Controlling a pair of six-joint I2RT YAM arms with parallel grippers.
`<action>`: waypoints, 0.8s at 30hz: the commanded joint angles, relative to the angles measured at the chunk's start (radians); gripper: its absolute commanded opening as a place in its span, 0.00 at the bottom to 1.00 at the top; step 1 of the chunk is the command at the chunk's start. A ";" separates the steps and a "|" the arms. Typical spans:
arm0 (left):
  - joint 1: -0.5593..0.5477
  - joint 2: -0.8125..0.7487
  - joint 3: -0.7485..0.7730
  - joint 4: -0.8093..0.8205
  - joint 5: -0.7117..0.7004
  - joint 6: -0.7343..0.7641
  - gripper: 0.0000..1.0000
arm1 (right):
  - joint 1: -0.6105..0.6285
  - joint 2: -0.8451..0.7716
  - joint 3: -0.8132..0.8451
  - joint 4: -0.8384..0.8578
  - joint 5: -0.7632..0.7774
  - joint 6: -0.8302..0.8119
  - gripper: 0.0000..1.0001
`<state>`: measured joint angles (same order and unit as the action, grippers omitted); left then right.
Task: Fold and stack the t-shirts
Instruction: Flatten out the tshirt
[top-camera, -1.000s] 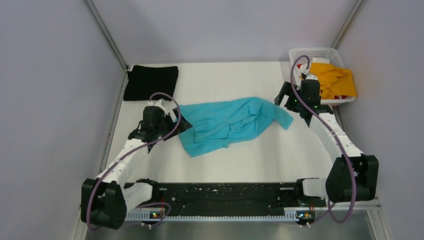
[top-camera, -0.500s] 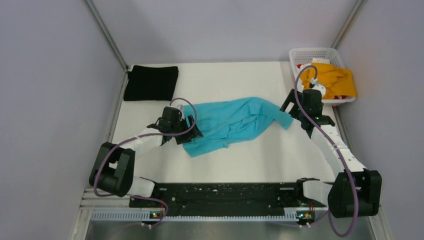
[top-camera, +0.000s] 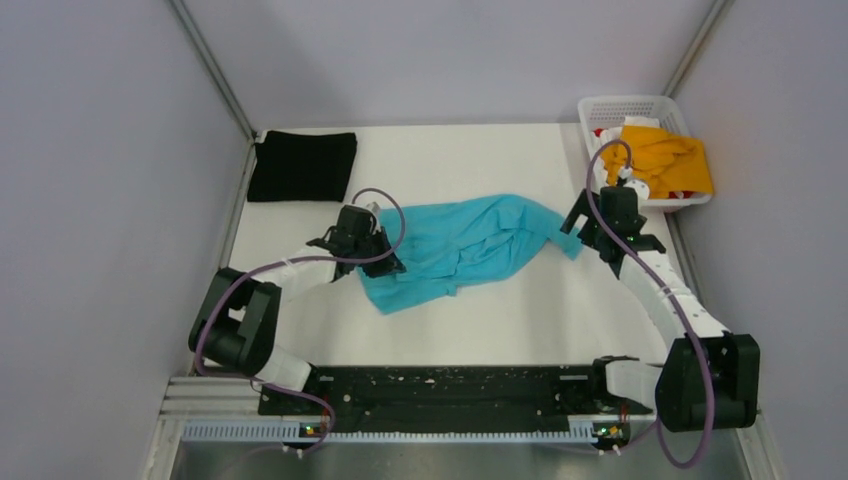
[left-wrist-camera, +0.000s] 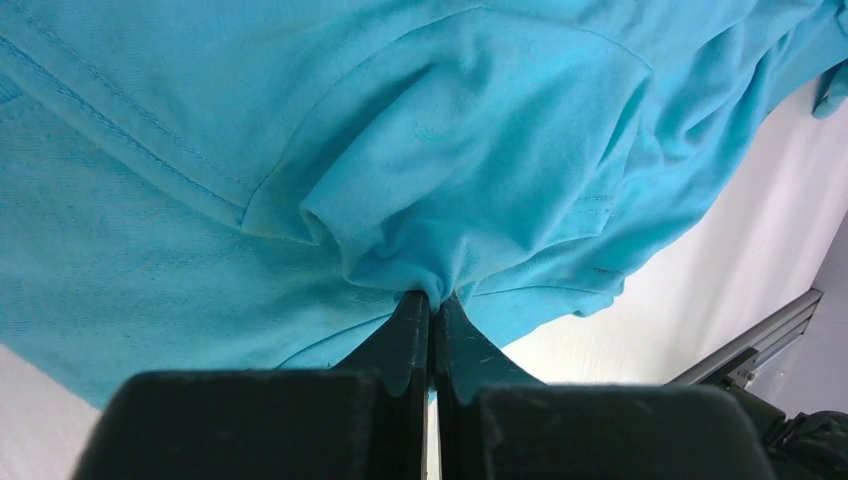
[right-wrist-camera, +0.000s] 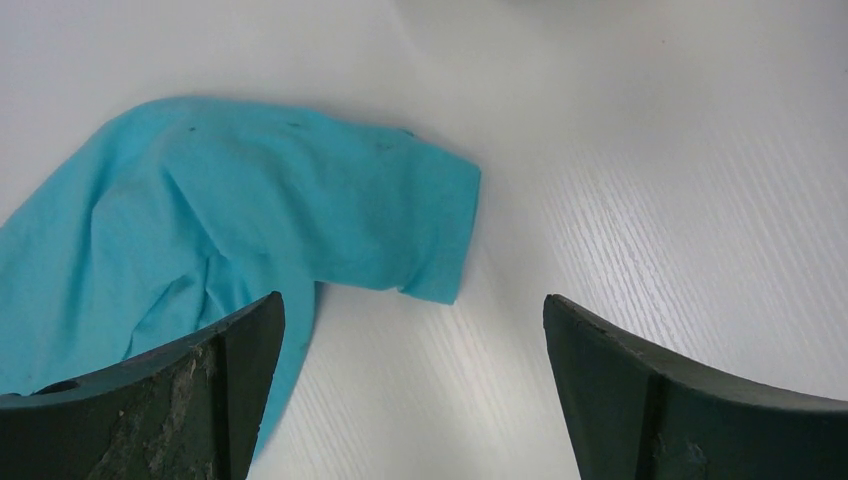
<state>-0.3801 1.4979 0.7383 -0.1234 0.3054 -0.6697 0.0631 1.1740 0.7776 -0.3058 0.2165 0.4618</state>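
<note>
Turquoise t-shirt (top-camera: 470, 245): crumpled, spread out.
My left gripper (left-wrist-camera: 433, 300): jaws pinching a fold at its left edge.
My right gripper (right-wrist-camera: 412, 320): jaws spread, above its right sleeve.
Black t-shirt (top-camera: 302, 166): folded, beyond its left end.
Orange-yellow t-shirt (top-camera: 665, 160): in the basket (top-camera: 625, 105), beyond its right end.

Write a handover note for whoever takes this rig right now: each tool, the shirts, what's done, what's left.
Left tool: shut, pinching a fold of the turquoise shirt at its left side.
Right tool: open, empty, at that shirt's right end.
Turquoise shirt: crumpled mid-table. Black shirt: folded flat, far-left corner. Orange-yellow shirt: heaped in the white basket, far right.
Done: black one looks folded.
Left: flatten and fold turquoise, fetch and fold orange-yellow, stack all three.
</note>
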 joint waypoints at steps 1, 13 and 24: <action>-0.005 -0.046 0.044 0.017 -0.017 -0.009 0.00 | 0.001 0.038 -0.019 -0.059 0.021 0.051 0.99; -0.003 -0.202 0.090 -0.073 -0.147 -0.007 0.00 | -0.088 0.151 -0.059 0.058 -0.234 0.069 0.71; 0.005 -0.397 0.136 -0.173 -0.531 -0.034 0.00 | -0.089 0.244 -0.018 0.055 -0.237 0.043 0.70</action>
<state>-0.3801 1.1709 0.8303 -0.2714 -0.0425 -0.6910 -0.0174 1.3941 0.7284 -0.2714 -0.0246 0.5179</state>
